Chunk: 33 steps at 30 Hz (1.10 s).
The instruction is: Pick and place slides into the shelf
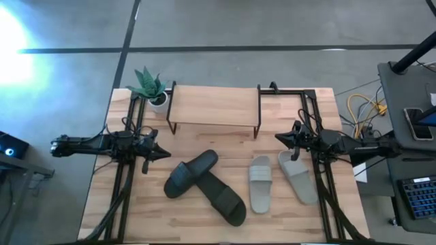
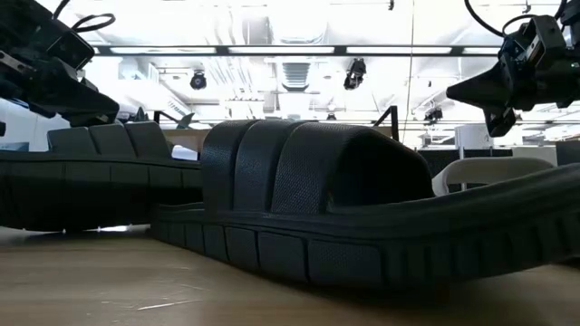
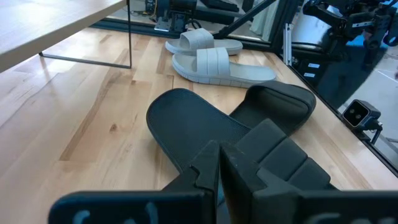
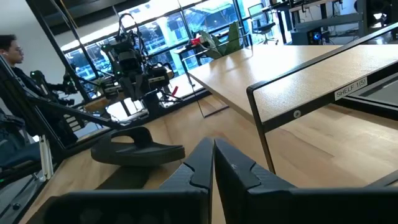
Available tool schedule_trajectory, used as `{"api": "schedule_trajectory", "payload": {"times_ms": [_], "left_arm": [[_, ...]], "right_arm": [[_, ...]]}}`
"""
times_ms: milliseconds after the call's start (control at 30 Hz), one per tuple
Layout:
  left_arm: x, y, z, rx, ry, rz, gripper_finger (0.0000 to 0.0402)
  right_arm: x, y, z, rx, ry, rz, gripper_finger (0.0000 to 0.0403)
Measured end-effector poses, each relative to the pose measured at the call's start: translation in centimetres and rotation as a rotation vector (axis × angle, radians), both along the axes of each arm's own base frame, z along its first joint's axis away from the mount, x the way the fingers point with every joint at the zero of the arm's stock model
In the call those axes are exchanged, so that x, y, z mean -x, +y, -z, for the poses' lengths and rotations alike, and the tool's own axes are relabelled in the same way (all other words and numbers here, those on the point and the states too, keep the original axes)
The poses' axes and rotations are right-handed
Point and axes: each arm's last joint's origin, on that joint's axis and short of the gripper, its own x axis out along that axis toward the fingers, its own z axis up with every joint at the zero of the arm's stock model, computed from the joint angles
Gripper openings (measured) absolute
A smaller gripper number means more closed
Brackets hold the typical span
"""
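Observation:
Two black slides lie crossed on the tabletop's near middle, one partly on the other; the left wrist view shows them close ahead. The pale grey pair lies sole-down to their right. The shelf stands on thin black legs at the far edge, its plank top bare. My left gripper hovers shut, just left of the black slides. My right gripper hovers shut above the grey pair's far ends, near the shelf's right leg.
A small potted plant stands at the shelf's left end. Black arm frames run along both table sides. A desk with cables, a phone and a keyboard sits right of the table. A person shows in the room beyond.

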Motion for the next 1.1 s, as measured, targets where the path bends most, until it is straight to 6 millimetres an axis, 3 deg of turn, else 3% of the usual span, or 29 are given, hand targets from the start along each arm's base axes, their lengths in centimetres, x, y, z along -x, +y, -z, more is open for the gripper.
{"api": "schedule_trajectory", "payload": {"times_ms": [233, 367, 800, 1100], "left_arm": [[0.0, 0.0, 0.0, 0.0, 0.0, 0.0, 0.0], [0.0, 0.0, 0.0, 0.0, 0.0, -0.001, 0.0], [0.0, 0.0, 0.0, 0.0, 0.0, -0.001, 0.0], [0.0, 0.0, 0.0, 0.0, 0.0, -0.001, 0.0]], "right_arm": [[0.0, 0.0, 0.0, -0.007, -0.002, 0.001, 0.0009], [0.0, 0.0, 0.0, -0.115, -0.032, 0.002, 0.0009], [0.0, 0.0, -0.6, -0.925, -0.295, -0.004, 0.0009], [1.0, -0.4, -4.3, -0.697, -0.661, -0.011, 0.0009]]}}
